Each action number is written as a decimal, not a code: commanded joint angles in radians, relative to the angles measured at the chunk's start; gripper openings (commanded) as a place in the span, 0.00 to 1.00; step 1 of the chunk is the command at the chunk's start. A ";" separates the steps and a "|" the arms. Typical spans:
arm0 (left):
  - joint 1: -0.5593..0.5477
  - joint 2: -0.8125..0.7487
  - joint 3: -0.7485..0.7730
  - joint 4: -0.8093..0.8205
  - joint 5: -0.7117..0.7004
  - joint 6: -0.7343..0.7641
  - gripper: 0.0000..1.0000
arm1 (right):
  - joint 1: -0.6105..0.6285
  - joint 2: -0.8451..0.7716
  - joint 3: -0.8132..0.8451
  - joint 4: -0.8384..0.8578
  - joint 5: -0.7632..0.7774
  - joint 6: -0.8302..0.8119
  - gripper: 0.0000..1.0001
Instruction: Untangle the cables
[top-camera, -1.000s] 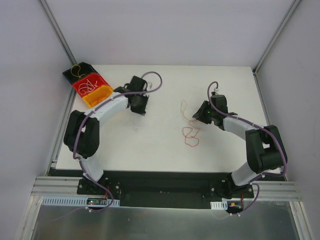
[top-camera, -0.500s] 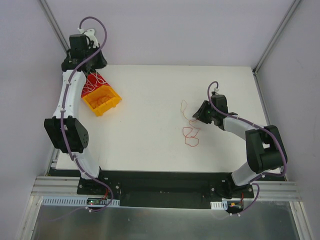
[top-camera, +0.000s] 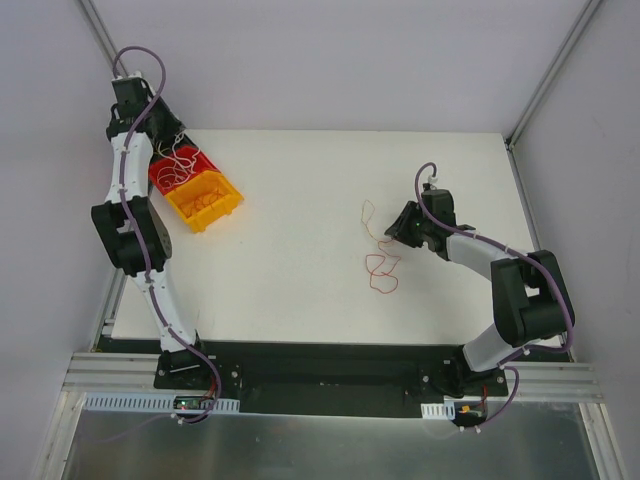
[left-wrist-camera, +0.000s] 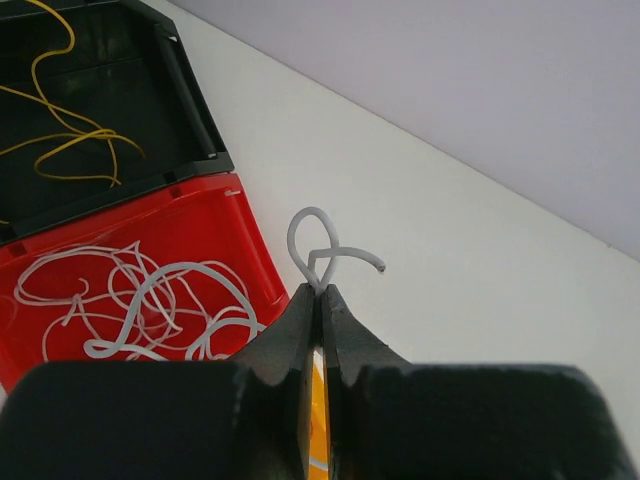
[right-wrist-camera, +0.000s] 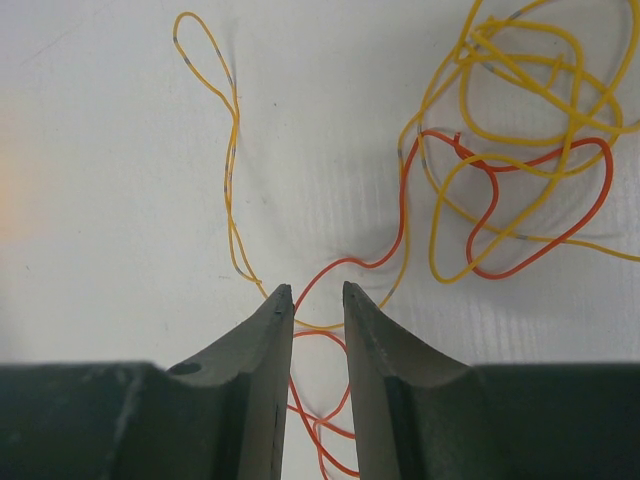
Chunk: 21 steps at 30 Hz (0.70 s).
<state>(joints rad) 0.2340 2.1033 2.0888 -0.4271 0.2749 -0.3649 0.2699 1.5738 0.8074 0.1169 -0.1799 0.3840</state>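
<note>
My left gripper (left-wrist-camera: 320, 290) is shut on a loop of white cable (left-wrist-camera: 310, 225) and holds it up over the bins at the table's back left; in the top view the gripper (top-camera: 157, 134) has the white strand (top-camera: 180, 156) hanging below it. A red bin (left-wrist-camera: 215, 220) holds more white cables (left-wrist-camera: 130, 300). A black bin (left-wrist-camera: 190, 100) holds a yellow cable (left-wrist-camera: 70, 130). My right gripper (right-wrist-camera: 315, 292) is open, low over the tangle of red (right-wrist-camera: 403, 215) and yellow-orange (right-wrist-camera: 232, 150) cables, with strands lying between its fingertips. That tangle (top-camera: 380, 268) lies mid-table beside the right gripper (top-camera: 395, 232).
An orange bin (top-camera: 205, 200) stands in front of the red bin (top-camera: 165, 178) at the back left. The grey enclosure walls rise close behind the bins and along both sides of the white table (top-camera: 300, 280).
My left arm swung from the table's middle to the back left corner and rose above the bins, a white cable in its jaws. The right arm and the tangle have not moved.
</note>
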 joint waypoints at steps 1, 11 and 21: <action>0.027 -0.011 -0.093 0.273 -0.026 -0.146 0.00 | -0.005 0.000 0.032 0.009 -0.018 0.000 0.30; 0.034 0.043 -0.185 0.460 -0.178 -0.241 0.00 | -0.003 0.020 0.052 -0.006 -0.024 0.000 0.30; 0.034 0.000 -0.476 0.694 -0.348 -0.365 0.00 | -0.001 0.023 0.055 -0.006 -0.026 0.001 0.30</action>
<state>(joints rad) 0.2634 2.1471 1.6604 0.1375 0.0219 -0.6437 0.2699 1.5955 0.8173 0.1066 -0.1928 0.3840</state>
